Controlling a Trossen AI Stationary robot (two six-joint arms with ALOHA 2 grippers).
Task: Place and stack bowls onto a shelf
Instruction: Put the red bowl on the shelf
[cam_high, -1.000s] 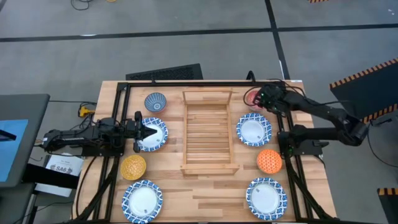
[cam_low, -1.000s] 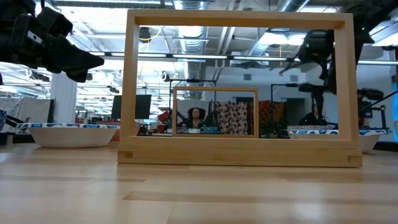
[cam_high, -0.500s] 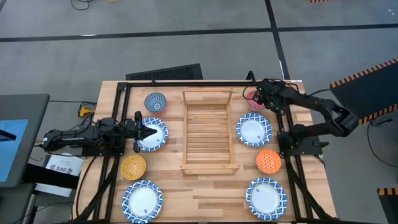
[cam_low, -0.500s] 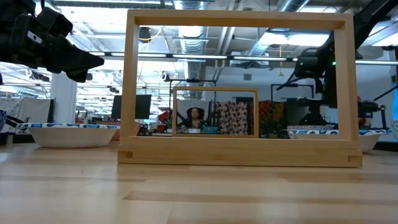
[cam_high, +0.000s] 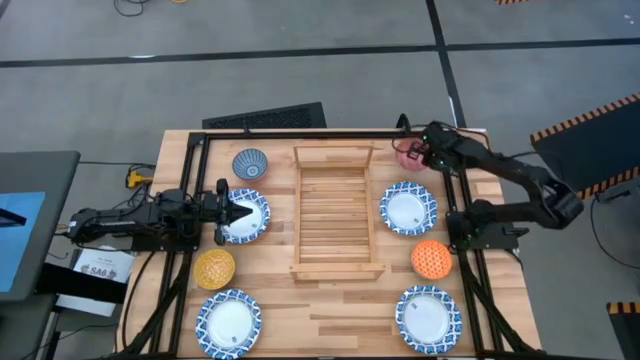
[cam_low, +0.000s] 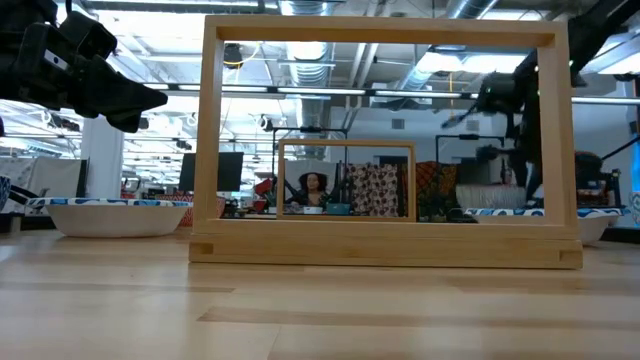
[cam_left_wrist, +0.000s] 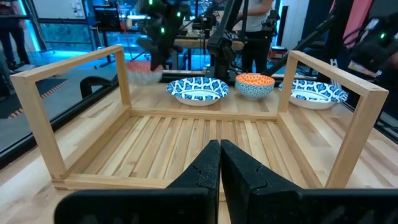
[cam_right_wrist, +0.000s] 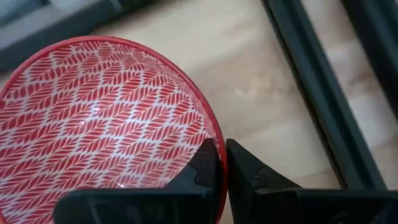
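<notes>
The red bowl (cam_high: 405, 153) (cam_right_wrist: 99, 124) sits at the far right corner of the table, and my right gripper (cam_high: 419, 151) (cam_right_wrist: 219, 149) is shut on it. My left gripper (cam_high: 243, 208) (cam_low: 140, 98) (cam_left_wrist: 219, 152) is shut and hangs well above a wide blue-and-white bowl (cam_high: 247, 218) (cam_low: 115, 215) left of the shelf, touching nothing. The shelf (cam_high: 337, 212) (cam_left_wrist: 205, 134) lies flat in the middle of the table. None of the bowls is on it. My right gripper has the red bowl's rim (cam_right_wrist: 210, 127) on the side toward the table's right edge, with one finger (cam_right_wrist: 204, 167) inside the bowl and the other (cam_right_wrist: 247, 167) outside. The fingers slant down from the table's right. I cannot tell whether the bowl is off the table.
Left of the shelf are a small blue bowl (cam_high: 250, 163), a yellow bowl (cam_high: 214, 268) and two wide patterned bowls (cam_high: 229, 322). Right of it are a wide bowl (cam_high: 407, 209), an orange bowl (cam_high: 432, 258) and another wide bowl (cam_high: 428, 312). Dark frame rails (cam_high: 465, 250) border the table.
My right gripper has closed on the red bowl in the far right corner, its arm shifting a little toward the far edge.
</notes>
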